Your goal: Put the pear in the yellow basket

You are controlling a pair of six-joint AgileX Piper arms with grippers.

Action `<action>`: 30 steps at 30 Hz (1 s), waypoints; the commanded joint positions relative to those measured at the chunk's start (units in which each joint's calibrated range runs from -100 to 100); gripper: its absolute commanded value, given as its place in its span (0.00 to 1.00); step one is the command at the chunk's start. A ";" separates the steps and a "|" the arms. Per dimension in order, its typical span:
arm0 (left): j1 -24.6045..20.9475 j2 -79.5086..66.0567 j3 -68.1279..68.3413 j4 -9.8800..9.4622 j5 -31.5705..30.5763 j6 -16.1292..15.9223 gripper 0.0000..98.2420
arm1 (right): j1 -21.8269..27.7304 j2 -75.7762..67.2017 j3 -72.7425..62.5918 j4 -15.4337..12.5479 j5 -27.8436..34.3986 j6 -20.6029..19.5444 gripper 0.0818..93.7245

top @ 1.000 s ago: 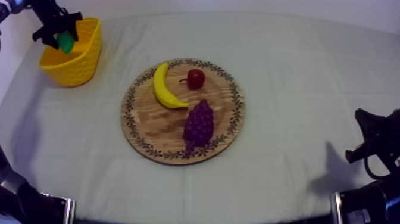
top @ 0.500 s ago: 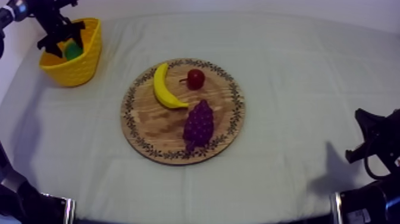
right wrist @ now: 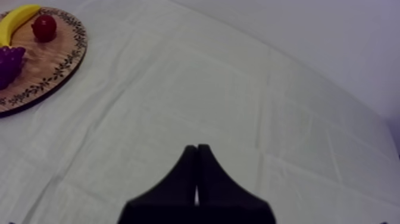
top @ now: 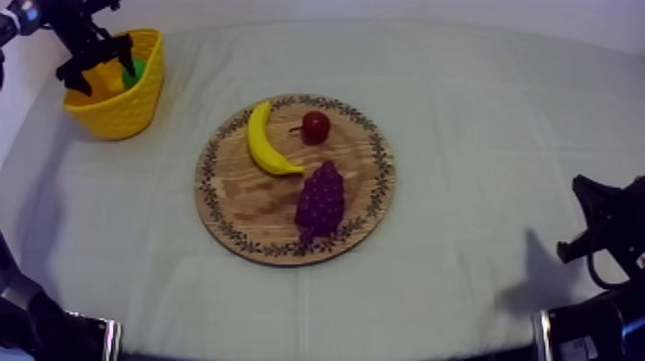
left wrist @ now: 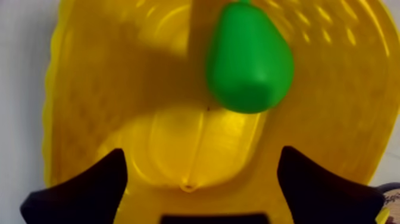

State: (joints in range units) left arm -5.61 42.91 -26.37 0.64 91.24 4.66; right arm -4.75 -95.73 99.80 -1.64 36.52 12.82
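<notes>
Left gripper [top: 96,60] hangs over the yellow basket [top: 123,113], which stands at the far left corner of the table [top: 499,125]; in the left wrist view its fingers [left wrist: 89,192] stand wide apart, with the basket's inner floor showing in the gap between them and nothing held. The pear [left wrist: 249,59], green, lies inside the basket against the inner wall, apart from both fingers, its narrow end turned away from the gripper; in the top view it shows as a green patch within the rim, just beside the gripper. The wooden board [top: 240,206] lies near the middle of the table, well apart from the basket, and carries three fruits. The banana [top: 261,142] is on the board's left half, curved. The small red fruit [top: 315,126] is just beside the banana on the right side, not touching it. The bunch of grapes [top: 321,200] is on the near side, close to the banana's lower tip; whether they touch I cannot tell. The right gripper [right wrist: 197,149] sits low at the right side of the table, well apart from the board, over bare cloth; its fingers lie together as a narrow wedge, pinched on nothing.
</notes>
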 commanded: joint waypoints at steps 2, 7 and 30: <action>-0.08 0.18 0.03 -0.15 0.13 -0.05 0.97 | 0.00 -0.03 -0.02 0.01 0.02 0.00 0.00; -0.14 0.17 -0.19 -0.20 0.64 -0.09 0.97 | 0.00 -0.03 -0.02 0.01 0.02 0.00 0.00; -0.59 -16.20 5.26 0.03 6.08 -1.15 0.97 | 0.00 -0.03 -0.02 0.01 0.02 0.00 0.00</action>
State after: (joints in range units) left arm -6.18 28.17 -21.32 0.64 97.25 3.57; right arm -4.75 -95.73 99.80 -1.64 36.52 12.82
